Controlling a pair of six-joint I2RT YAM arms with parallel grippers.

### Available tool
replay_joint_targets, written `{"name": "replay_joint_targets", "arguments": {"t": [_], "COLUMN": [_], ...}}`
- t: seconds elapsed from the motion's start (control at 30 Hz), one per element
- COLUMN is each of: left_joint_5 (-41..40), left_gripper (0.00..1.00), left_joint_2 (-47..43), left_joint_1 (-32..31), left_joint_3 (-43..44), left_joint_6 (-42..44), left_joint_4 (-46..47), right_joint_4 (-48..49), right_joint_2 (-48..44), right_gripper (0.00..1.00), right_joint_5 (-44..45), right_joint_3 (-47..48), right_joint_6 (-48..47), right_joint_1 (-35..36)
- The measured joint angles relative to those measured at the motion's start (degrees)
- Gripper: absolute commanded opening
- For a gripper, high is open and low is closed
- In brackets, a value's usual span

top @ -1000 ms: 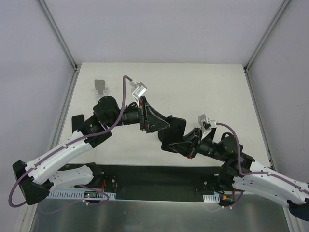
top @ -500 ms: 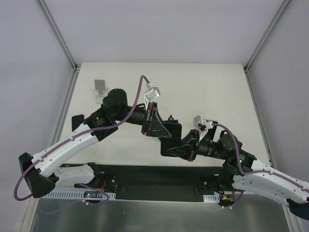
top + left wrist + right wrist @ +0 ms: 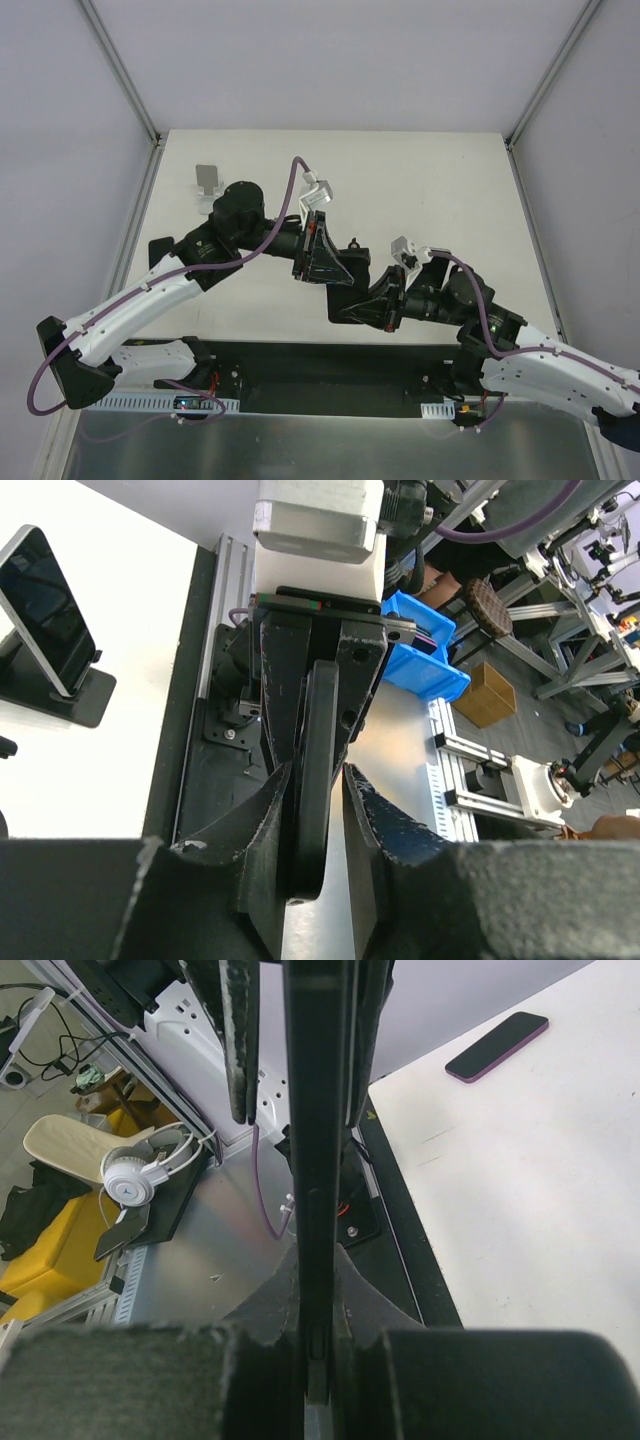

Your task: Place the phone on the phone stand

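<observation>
A black phone is held edge-on in the air between my two grippers, above the table's near middle. My right gripper is shut on one end of it. My left gripper is around the other end: one finger touches the phone, and a narrow gap shows at the other finger. The left fingers flank the phone in the right wrist view. The grippers meet in the top view, left and right. The disc-base phone stand is partly visible in the top view.
A black wedge stand holds another phone at the right; it also shows in the top view. A small silver stand is at the back left. A purple phone lies flat on the table.
My left gripper has turned and closed in on the phone held by my right gripper. My right gripper has shifted slightly left.
</observation>
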Motion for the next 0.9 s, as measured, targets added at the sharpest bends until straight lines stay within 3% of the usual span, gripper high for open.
{"name": "replay_joint_targets", "arguments": {"t": [0.13, 0.27, 0.47, 0.53, 0.57, 0.63, 0.67, 0.77, 0.9], "left_joint_5": [-1.01, -1.46, -1.95, -3.02, -3.56, -5.88, -8.00, -16.59, -29.81], "left_gripper": [0.21, 0.00, 0.00, 0.00, 0.00, 0.00, 0.00, 0.00, 0.00], "left_joint_2": [0.00, 0.00, -0.66, -1.01, -1.18, -1.68, -2.25, -3.82, -6.14], "left_joint_1": [0.00, 0.02, -0.33, -0.42, -0.55, -0.81, -0.90, -0.66, -0.66], "left_joint_3": [0.28, 0.31, 0.31, 0.31, 0.31, 0.39, 0.55, 1.84, 4.17], "left_joint_6": [0.26, 0.66, 2.86, 3.13, 3.32, 3.78, 4.07, 5.75, 9.25], "left_joint_4": [-0.31, -0.55, -0.72, -1.29, -1.66, -2.78, -4.76, -11.87, -20.15], "right_joint_4": [-0.17, -0.39, -0.15, -0.37, -0.85, -2.93, -4.61, -11.50, -23.80], "right_joint_2": [0.92, 1.14, 1.09, 1.09, 1.14, 1.11, 0.96, 0.04, -0.31], "right_gripper": [0.01, 0.01, 0.01, 0.17, 0.41, 0.58, 0.77, 0.96, 1.00], "right_joint_5": [-0.44, -1.22, -2.23, -2.10, -1.84, -0.44, 1.38, 8.09, 20.33], "right_joint_3": [0.09, 0.13, 0.20, 0.24, 0.48, 1.40, 1.97, 4.02, 7.85], "right_joint_6": [-0.11, 0.04, 1.01, 0.92, 0.81, 0.48, -0.22, -1.53, -2.01], "right_joint_1": [0.02, 0.02, 0.02, 0.02, 0.04, 0.17, 0.13, -0.07, -0.04]}}
